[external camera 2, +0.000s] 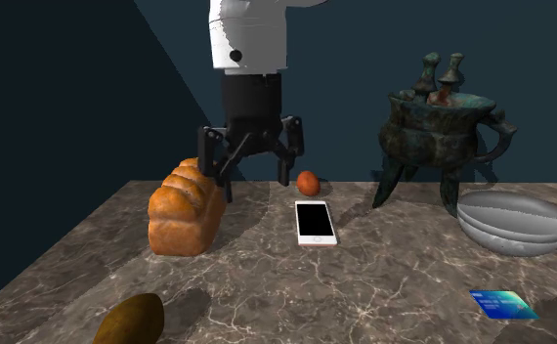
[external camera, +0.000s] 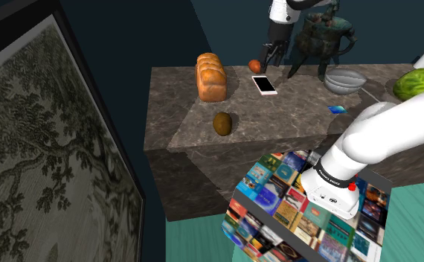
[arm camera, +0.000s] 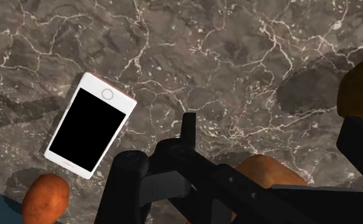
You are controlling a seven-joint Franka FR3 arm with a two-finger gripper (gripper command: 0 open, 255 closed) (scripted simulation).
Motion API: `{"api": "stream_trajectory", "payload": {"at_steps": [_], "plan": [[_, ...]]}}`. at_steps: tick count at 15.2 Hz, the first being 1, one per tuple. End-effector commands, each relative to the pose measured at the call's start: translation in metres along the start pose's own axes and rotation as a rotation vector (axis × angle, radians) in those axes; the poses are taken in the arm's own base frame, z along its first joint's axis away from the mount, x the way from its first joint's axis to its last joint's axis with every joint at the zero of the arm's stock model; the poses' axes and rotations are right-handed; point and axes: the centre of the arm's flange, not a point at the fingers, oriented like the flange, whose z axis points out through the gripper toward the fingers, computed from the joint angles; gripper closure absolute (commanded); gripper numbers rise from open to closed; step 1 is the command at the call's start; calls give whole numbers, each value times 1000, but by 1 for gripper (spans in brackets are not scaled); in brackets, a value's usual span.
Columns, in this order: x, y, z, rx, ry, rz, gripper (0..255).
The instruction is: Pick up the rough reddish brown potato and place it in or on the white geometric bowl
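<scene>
gripper (external camera 2: pixel 255 184): spread wide, nothing held | potato (external camera 2: pixel 308 183): just beside it, near back edge of counter (external camera 2: pixel 394 283) | risk: potato may be nudged and rolled off if descent is misaligned

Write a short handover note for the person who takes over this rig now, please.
The gripper is open, empty, above the counter near the potato.
The potato lies on the counter beside the phone.
The bowl stands by the dark three-legged vessel, without the potato.
Done: nothing yet.
Left: grasp the potato, carry it to the bowl, release.
</scene>
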Motion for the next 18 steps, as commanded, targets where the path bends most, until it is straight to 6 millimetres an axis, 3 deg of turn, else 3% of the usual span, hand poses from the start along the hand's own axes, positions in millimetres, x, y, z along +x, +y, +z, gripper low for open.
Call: {"api": "stream_trajectory", "payload": {"at_steps": [1, 9, 18], "plan": [[18, 14, 14, -12, 13, 41, 0], [86, 73, 51, -56, 58, 201, 0], [151, 152, 85, -107, 108, 382, 0]]}}
